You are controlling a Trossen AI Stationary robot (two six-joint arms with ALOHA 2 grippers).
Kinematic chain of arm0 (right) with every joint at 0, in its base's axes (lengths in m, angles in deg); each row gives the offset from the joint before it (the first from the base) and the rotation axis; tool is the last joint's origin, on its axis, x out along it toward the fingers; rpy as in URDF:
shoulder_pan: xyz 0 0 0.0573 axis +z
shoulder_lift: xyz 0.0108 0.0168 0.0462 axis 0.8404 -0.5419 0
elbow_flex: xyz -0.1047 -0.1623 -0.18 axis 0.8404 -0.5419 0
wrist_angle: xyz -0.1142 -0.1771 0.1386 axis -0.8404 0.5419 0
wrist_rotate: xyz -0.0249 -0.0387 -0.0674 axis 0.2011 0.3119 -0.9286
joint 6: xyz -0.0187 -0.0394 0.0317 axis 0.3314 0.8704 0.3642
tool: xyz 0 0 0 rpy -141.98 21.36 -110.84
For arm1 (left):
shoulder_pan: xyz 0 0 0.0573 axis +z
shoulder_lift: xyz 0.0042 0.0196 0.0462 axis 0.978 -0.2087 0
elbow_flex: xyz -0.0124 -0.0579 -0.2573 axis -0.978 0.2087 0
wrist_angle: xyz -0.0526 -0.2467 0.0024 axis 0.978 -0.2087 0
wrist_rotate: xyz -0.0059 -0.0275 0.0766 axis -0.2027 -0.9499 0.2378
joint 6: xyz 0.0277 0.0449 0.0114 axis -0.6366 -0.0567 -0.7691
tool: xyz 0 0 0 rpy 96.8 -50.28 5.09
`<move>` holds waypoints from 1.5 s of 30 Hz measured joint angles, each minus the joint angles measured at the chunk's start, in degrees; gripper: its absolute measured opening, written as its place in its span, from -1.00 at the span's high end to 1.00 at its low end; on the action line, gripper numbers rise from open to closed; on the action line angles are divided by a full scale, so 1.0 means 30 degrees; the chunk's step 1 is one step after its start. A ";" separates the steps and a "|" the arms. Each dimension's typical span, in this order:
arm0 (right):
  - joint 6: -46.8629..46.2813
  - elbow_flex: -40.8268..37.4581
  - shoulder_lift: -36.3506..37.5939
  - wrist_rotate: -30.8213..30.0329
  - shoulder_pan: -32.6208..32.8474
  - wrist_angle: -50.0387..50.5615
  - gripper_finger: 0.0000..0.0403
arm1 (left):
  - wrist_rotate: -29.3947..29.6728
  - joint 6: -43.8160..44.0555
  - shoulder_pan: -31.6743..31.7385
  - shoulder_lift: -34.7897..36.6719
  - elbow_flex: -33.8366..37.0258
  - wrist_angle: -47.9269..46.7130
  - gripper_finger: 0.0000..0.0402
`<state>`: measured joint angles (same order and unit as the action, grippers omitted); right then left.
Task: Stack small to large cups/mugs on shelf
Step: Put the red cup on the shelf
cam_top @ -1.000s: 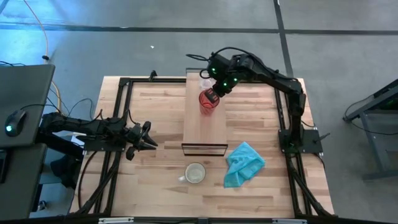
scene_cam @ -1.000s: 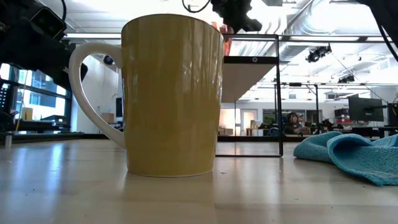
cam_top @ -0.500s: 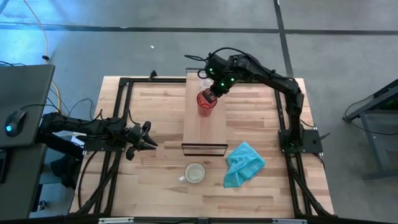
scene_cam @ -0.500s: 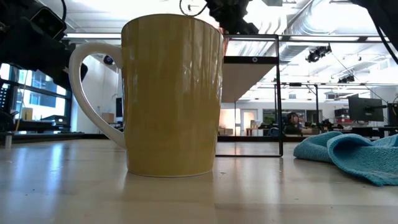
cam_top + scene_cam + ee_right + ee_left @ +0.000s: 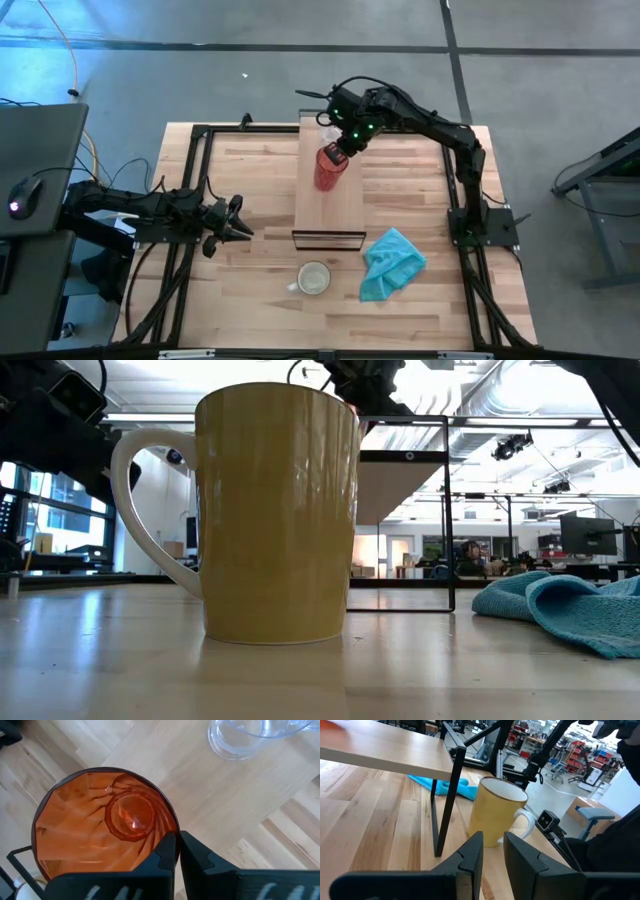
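Observation:
The red translucent cup (image 5: 329,170) is over the long light-wood shelf (image 5: 345,205), in my right gripper (image 5: 343,152), which is shut on its rim. The right wrist view looks down into the cup (image 5: 105,825). The tiny clear glass (image 5: 240,740) stands on the shelf's far part (image 5: 326,132). The yellow handled mug (image 5: 314,278) stands upright on the tabletop in front of the shelf's near end and fills the low view (image 5: 275,510), hiding the red cup there. My left gripper (image 5: 238,220) waits open near the table's left side, pointing at the mug (image 5: 497,815). My right gripper pinches the red cup's rim (image 5: 172,827), one finger (image 5: 167,852) inside the cup and the other outside its wall. The fingers come from above, slanting from the far right. The cup hangs tilted below them, base toward the near left. Whether the base touches the shelf I cannot tell.
A crumpled teal cloth (image 5: 392,262) lies on the tabletop right of the mug, near the shelf's near end. The shelf's dark frame (image 5: 446,510) stands at its ends. Bare planks lie left of the shelf. A black frame rims the table.
My right gripper has moved a little toward the table's left and downward, keeping its hold on the red cup. The cup has gone with it and now looks more tilted, its base swung toward the near left. The left arm, mug and glass have kept still.

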<state>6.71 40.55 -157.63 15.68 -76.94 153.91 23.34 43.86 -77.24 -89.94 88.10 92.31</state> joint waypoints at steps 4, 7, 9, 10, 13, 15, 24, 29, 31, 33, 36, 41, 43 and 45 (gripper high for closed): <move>0.0054 0.0000 0.0000 -0.0006 -0.0040 0.0005 1.00 | 0.0000 -0.0007 0.0006 0.0001 0.0000 -0.0006 0.67; 0.0090 0.0000 0.0000 -0.0007 -0.0040 0.0007 1.00 | 0.0000 -0.0007 0.0000 0.0005 0.0000 -0.0006 0.67; 0.0132 0.0000 0.0000 -0.0009 -0.0040 0.0007 1.00 | 0.0000 -0.0014 0.0006 0.0000 0.0000 -0.0006 0.67; 0.0132 0.0000 0.0000 -0.0017 -0.0040 0.0007 1.00 | 0.0000 -0.0014 0.0006 0.0000 0.0000 -0.0006 0.67; 0.0322 0.0369 -0.0044 -0.0051 -0.0040 0.0207 1.00 | 0.0000 -0.0007 0.0003 0.0000 0.0000 -0.0006 0.67; 0.0351 0.0777 -0.0044 -0.0224 -0.0032 0.0278 1.00 | 0.0000 -0.0002 0.0006 0.0000 0.0000 -0.0006 0.67; 0.0113 0.1450 -0.0173 -0.0347 0.0147 0.0631 1.00 | 0.0001 0.0001 0.0006 -0.0020 0.0000 0.0007 0.67; 0.0009 0.1450 -0.0226 -0.0330 0.0230 0.0518 1.00 | 0.0000 0.0066 0.0006 -0.0036 0.0000 0.0001 0.67; -0.0021 0.1450 -0.0226 -0.0323 0.0230 0.0653 1.00 | 0.0007 0.0066 0.0006 -0.0036 0.0000 0.0008 0.67; -0.0050 0.1448 -0.0226 -0.0326 0.0230 0.0817 1.00 | 0.0000 0.0071 -0.0001 -0.0036 0.0000 0.0001 0.67; -0.0050 0.1450 -0.0223 -0.0323 0.0228 0.0731 1.00 | 0.0000 0.0069 0.0006 -0.0036 0.0000 0.0001 0.67; -0.0072 0.1450 -0.0219 -0.0317 0.0230 0.0707 1.00 | 0.0000 0.0073 0.0006 -0.0036 0.0000 0.0001 0.67; -0.0057 0.1450 -0.0219 -0.0315 0.0230 0.0689 1.00 | 0.0000 0.0073 0.0006 -0.0036 0.0000 0.0001 0.67; -0.0066 0.1450 -0.0226 -0.0315 0.0230 0.0620 1.00 | 0.0000 0.0073 0.0002 -0.0036 0.0000 0.0001 0.67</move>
<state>6.51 44.90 -158.31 14.73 -76.26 155.77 23.34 44.08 -77.24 -90.05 88.10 92.31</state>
